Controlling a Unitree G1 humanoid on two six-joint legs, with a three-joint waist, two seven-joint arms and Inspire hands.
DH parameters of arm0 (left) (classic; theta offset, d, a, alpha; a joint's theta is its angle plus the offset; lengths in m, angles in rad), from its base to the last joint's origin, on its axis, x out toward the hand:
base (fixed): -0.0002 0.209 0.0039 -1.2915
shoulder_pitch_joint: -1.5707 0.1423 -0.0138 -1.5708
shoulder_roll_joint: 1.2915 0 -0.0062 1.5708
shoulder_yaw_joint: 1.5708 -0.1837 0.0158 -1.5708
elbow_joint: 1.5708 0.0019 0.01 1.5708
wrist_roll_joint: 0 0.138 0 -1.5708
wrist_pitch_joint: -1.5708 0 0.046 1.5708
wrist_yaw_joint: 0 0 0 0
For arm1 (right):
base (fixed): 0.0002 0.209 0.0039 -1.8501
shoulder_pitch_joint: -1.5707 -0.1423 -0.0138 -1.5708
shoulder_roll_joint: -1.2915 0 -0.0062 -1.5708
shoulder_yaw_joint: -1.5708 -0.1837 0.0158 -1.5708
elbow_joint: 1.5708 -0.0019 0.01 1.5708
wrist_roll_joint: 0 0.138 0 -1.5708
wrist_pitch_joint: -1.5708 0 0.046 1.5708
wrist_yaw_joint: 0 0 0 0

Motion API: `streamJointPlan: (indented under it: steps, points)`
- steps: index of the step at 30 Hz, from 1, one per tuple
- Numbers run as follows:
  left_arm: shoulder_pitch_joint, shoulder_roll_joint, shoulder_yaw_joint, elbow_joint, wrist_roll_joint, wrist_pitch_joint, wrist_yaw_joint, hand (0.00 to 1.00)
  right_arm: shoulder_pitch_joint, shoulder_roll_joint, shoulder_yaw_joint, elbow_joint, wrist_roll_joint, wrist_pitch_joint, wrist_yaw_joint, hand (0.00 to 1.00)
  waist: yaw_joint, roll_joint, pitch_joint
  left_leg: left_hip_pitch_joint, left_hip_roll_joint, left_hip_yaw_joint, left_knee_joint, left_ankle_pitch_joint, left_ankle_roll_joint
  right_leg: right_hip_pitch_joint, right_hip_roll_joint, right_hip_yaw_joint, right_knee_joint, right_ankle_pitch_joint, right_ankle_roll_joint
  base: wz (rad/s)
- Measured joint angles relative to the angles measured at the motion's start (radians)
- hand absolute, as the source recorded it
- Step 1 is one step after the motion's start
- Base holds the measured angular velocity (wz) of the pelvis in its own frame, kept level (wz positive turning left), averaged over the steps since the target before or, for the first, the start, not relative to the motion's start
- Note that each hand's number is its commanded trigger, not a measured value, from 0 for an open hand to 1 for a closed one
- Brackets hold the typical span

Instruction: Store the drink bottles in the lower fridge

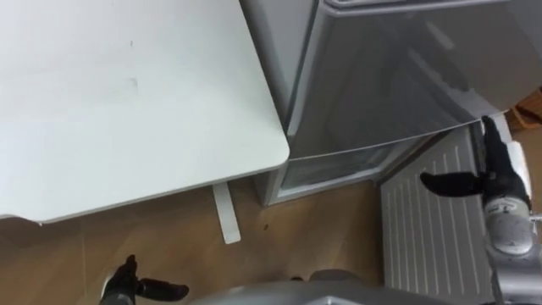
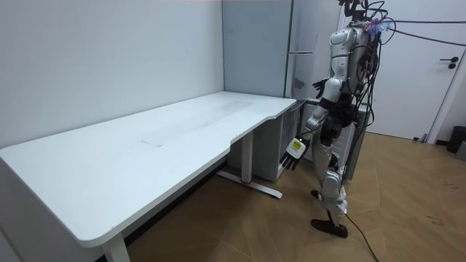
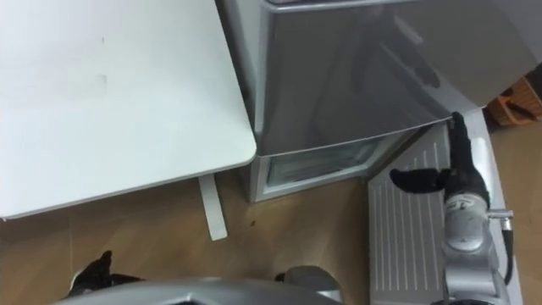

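The grey fridge point(image 1: 389, 68) stands right of the white desk. Its lower door point(image 1: 432, 220) is swung open toward me, ribbed white inner side up, and the lower compartment point(image 1: 334, 169) shows as a pale opening at floor level. My right hand point(image 1: 500, 174) is over the far edge of that door, fingers straight and thumb spread; I cannot tell if it touches. My left hand point(image 1: 135, 286) hangs low by my side above the floor, fingers relaxed and holding nothing. In the room view I stand upright facing the fridge point(image 2: 302, 29), left hand point(image 2: 293, 151) down, right hand point(image 2: 320, 86) raised.
The white desk point(image 1: 127, 102) fills the left, its rounded corner close to the fridge, with a white desk foot point(image 1: 224, 216) on the wooden floor point(image 1: 322, 233). A white room door point(image 2: 419, 80) stands behind me in the room view.
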Motion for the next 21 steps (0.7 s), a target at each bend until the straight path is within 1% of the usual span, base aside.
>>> streamJointPlan:
  steps: [2,3,4,6,7,8,10,13,15,17,18,20,21]
  points:
    - [0.007,0.002,0.005,0.000,0.001,0.000,-0.014,0.00,0.000,-0.002,-0.046,-0.027,-0.010,-0.002,-0.027,0.00,-0.003,-0.002,-0.0006,-0.002,0.000,0.000,0.000,0.000,0.000,-0.002,0.000,-0.001,0.000,0.000,0.000,-0.02]
    - [0.014,0.003,0.005,-0.010,0.002,0.002,-0.017,0.00,-0.004,-0.009,-0.069,-0.029,-0.010,-0.010,-0.056,0.00,-0.008,-0.001,-0.0001,-0.004,0.001,-0.001,0.000,0.000,0.000,-0.003,0.000,-0.002,0.000,0.000,0.000,0.00]
    - [0.034,0.002,0.012,-0.025,0.002,0.005,-0.019,0.00,-0.008,-0.014,-0.095,-0.032,-0.011,-0.012,-0.084,0.00,-0.010,0.000,0.0001,-0.006,0.001,0.000,0.000,0.000,0.000,-0.006,0.000,-0.003,0.001,0.000,0.000,0.00]
    - [0.046,0.001,0.027,-0.043,0.002,0.010,-0.017,0.00,-0.009,-0.019,-0.124,-0.032,-0.010,-0.015,-0.136,0.00,-0.017,0.000,-0.0003,-0.010,0.002,0.000,0.000,0.000,0.000,-0.008,0.001,-0.005,0.000,0.000,0.000,0.00]
    - [0.052,0.001,0.036,-0.056,0.002,0.017,-0.015,0.00,-0.001,-0.019,-0.141,-0.032,-0.002,-0.015,-0.172,0.00,-0.018,0.004,0.0011,-0.011,0.002,-0.001,0.000,0.000,0.000,-0.008,0.001,-0.005,-0.002,0.001,-0.001,0.03]
    - [0.056,0.001,0.040,-0.062,0.002,0.018,-0.015,0.00,0.006,-0.019,-0.147,-0.031,0.009,-0.015,-0.189,0.00,-0.019,0.001,-0.0017,-0.011,0.003,-0.002,0.000,0.000,0.000,-0.008,0.001,-0.005,-0.002,0.001,-0.001,0.04]
    - [0.063,0.001,0.048,-0.069,0.002,0.019,-0.014,0.00,0.021,-0.019,-0.170,-0.026,0.045,-0.015,-0.225,0.00,-0.020,0.008,-0.0010,-0.013,0.003,-0.004,0.000,0.000,0.000,-0.008,0.001,-0.005,-0.003,0.001,-0.001,0.02]
    - [0.081,0.001,0.073,-0.072,0.001,0.020,-0.013,0.00,0.032,-0.019,-0.191,-0.011,0.096,-0.015,-0.275,0.00,-0.039,0.010,-0.0023,-0.011,0.003,-0.003,0.000,0.000,0.000,-0.006,0.001,-0.006,-0.001,0.001,-0.001,0.00]
    - [0.092,0.001,0.077,-0.085,0.002,0.031,-0.012,0.00,0.042,-0.019,-0.213,0.027,0.156,-0.011,-0.307,0.00,-0.043,0.008,-0.0021,-0.001,0.003,0.001,-0.001,0.000,0.000,-0.001,0.002,-0.002,0.000,0.000,-0.001,-0.04]
    - [0.095,0.001,0.088,-0.091,0.001,0.041,-0.017,0.00,0.049,-0.019,-0.220,0.059,0.203,-0.004,-0.318,0.00,-0.045,0.005,-0.0009,0.004,0.003,0.005,-0.002,0.000,0.000,0.003,0.003,0.003,-0.002,0.000,-0.001,-0.05]
    - [0.097,0.001,0.101,-0.091,0.001,0.047,-0.018,0.00,0.049,-0.019,-0.222,0.095,0.223,-0.002,-0.319,0.00,-0.048,0.008,0.0015,0.004,0.004,0.009,-0.002,0.000,0.000,0.004,0.005,0.008,-0.014,0.004,0.000,-0.08]
    - [0.090,0.002,0.112,-0.091,0.001,0.050,-0.014,0.00,0.048,-0.019,-0.224,0.175,0.247,-0.002,-0.318,0.00,-0.048,0.007,0.0002,0.004,0.005,0.010,-0.008,0.000,0.000,0.005,0.009,0.009,-0.020,0.011,0.000,-0.02]
    - [0.086,0.002,0.111,-0.091,0.001,0.050,-0.012,0.00,0.048,-0.019,-0.224,0.225,0.295,0.009,-0.318,0.00,-0.047,0.007,-0.0005,0.005,0.005,0.010,-0.014,0.000,0.000,0.004,0.010,0.010,-0.016,0.013,0.000,0.00]
